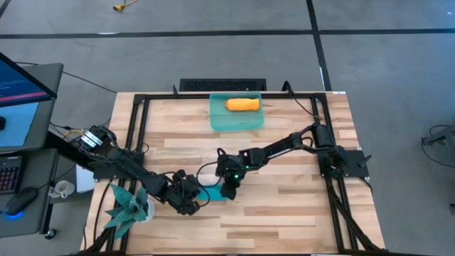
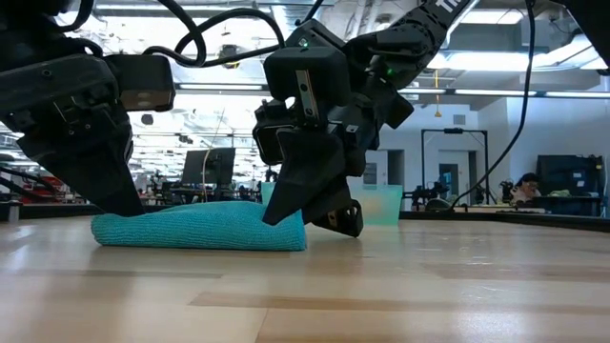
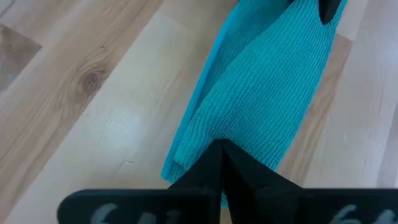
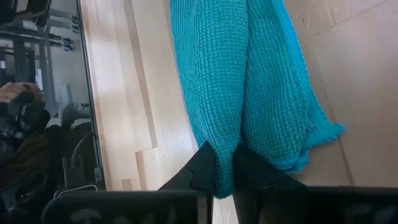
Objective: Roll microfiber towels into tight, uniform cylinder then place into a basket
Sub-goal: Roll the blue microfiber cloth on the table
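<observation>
A teal microfiber towel [image 1: 212, 193], rolled into a loose cylinder [image 2: 200, 229], lies on its side on the table near the front edge. My left gripper [image 1: 190, 201] is at its left end, shut. My right gripper [image 1: 227, 192] is at its right end, slightly open around cloth. An orange towel [image 1: 242, 104], rolled up, lies inside the sea-green basket [image 1: 220, 121], which stands at the far middle of the table. My left gripper sets its shut fingertips [image 3: 219, 163] on the left end of the roll [image 3: 205, 134], slanting down from the table's left. The roll lies flat on the table under them. My right gripper has a fold at the roll's right end [image 4: 225, 146] in the narrow gap between its two fingers [image 4: 205, 165]. The fingers slant down from the table's right. The roll rests on the table.
A spiky teal plant [image 1: 128, 206] stands at the near left corner, close beside my left arm. A black metal frame [image 1: 135, 128] runs round the table. A desk with a monitor [image 1: 21, 78] and a mug [image 1: 62, 188] is beyond the left edge.
</observation>
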